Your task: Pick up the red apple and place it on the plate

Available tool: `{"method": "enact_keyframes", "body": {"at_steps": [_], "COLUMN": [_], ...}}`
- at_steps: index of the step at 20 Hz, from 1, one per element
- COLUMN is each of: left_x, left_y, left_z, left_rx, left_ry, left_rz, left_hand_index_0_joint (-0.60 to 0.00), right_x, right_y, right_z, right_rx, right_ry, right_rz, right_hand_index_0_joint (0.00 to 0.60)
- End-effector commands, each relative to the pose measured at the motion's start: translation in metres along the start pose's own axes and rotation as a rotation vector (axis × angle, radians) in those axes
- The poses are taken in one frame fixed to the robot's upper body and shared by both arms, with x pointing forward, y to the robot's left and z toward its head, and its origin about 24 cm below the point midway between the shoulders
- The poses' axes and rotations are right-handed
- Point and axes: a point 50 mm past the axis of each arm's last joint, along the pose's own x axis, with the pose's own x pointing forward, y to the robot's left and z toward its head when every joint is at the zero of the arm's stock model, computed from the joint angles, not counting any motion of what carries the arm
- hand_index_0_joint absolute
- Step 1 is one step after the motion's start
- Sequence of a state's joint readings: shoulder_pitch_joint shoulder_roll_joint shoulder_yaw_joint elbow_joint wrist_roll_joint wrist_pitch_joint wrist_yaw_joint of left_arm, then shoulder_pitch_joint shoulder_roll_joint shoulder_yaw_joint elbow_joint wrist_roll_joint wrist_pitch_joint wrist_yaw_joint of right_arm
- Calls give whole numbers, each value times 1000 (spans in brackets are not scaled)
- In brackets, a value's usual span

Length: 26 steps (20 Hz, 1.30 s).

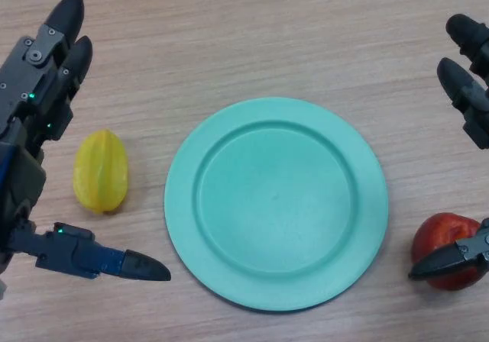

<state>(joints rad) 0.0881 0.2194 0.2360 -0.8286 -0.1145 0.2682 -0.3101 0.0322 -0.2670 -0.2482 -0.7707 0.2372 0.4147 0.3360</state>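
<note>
A red apple (443,239) lies on the wooden table at the right, just beside the rim of a green plate (229,258) in the middle. My right hand (467,90) is open at the right edge, its fingers above the apple and its thumb (451,259) lying across the apple's front. The plate holds nothing. My left hand (38,75) is open at the left edge.
A yellow star fruit (100,171) lies left of the plate, between my left hand's fingers and thumb (114,262), touching neither.
</note>
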Motion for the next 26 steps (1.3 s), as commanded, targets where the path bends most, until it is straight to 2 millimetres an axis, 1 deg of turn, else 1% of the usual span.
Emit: {"method": "enact_keyframes", "body": {"at_steps": [1,5,7,9,11,13,14,15,16,17,18,19,21,22,23,24,26], "left_x": [-4,-7,-6,-6,-7,-8,-9,-9,-8,-8,-8,-8,-8,-9,-9,-11,-12], "left_y": [8,5,5,6,5,6,7,8,9,10,11,12,12,13,13,15,16], "left_z": [23,20,18,15,13,12,11,10,9,9,9,9,9,9,9,8,6], "left_rx": [80,93,92,89,89,83,80,79,78,83,84,84,84,85,85,84,90], "left_ry": [-157,-139,-136,-135,-134,-130,-127,-127,-124,-124,-126,-128,-128,-128,-128,-128,-121], "left_rz": [24,25,21,25,31,32,36,39,43,45,49,50,51,54,57,70,79], "left_hand_index_0_joint": [0,0,0,0,0,0,0,0,0,0,0,0,0,0,0,0,0], "right_x": [-5,-7,-9,-11,-12,-12,-13,-13,-14,-14,-15,-14,-14,-13,-13,-13,-10], "right_y": [-5,-10,-16,-24,-33,-44,-49,-51,-53,-55,-55,-56,-56,-55,-55,-55,-53], "right_z": [34,33,27,15,-1,-21,-38,-49,-68,-78,-93,-99,-104,-108,-110,-112,-103], "right_rx": [-80,-86,-116,-178,-258,-389,-471,-516,-572,-597,-620,-625,-629,-638,-659,-741,-725], "right_ry": [-213,-221,-220,-207,-186,-139,-81,-46,20,54,105,126,143,157,167,178,159], "right_rz": [-21,-33,-62,-98,-114,-146,-159,-157,-145,-141,-135,-141,-146,-137,-126,-109,-122], "right_hand_index_0_joint": [0,0,0,0,0,0,0,0,0,0,0,0,200,350,449,597,600]}}
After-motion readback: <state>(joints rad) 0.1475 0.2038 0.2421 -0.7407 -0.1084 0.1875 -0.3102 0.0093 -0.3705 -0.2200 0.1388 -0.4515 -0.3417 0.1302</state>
